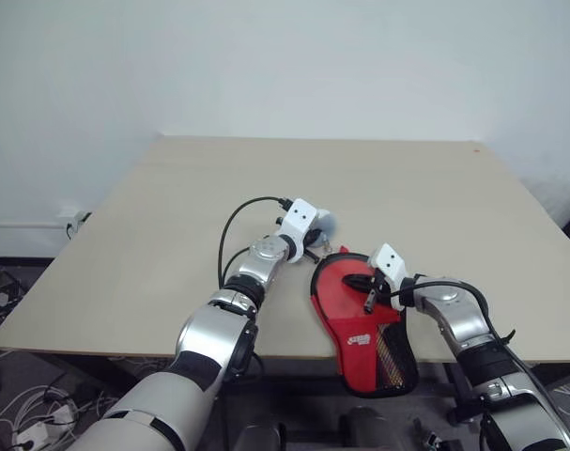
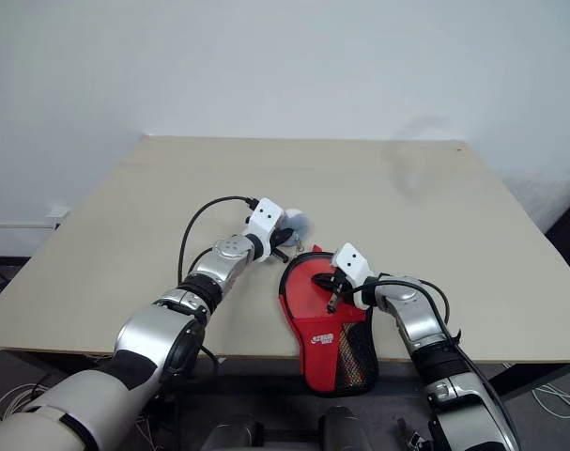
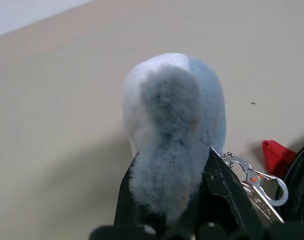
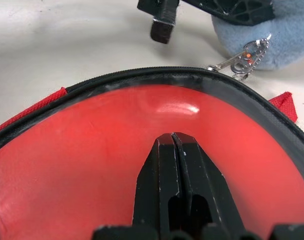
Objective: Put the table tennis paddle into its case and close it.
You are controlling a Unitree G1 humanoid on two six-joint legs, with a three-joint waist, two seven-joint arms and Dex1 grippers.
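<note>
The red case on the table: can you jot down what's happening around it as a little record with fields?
case: red pouch with black trim at the table's near edge, handle end overhanging
paddle: red face seen through the clear panel
fluffy charm: blue-grey, clipped to the zip by a metal clasp
left tool: shut on the fluffy charm
right tool: shut, resting on the clear panel

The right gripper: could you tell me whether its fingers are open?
No, the right gripper has its two black fingers pressed together over the case.
</note>
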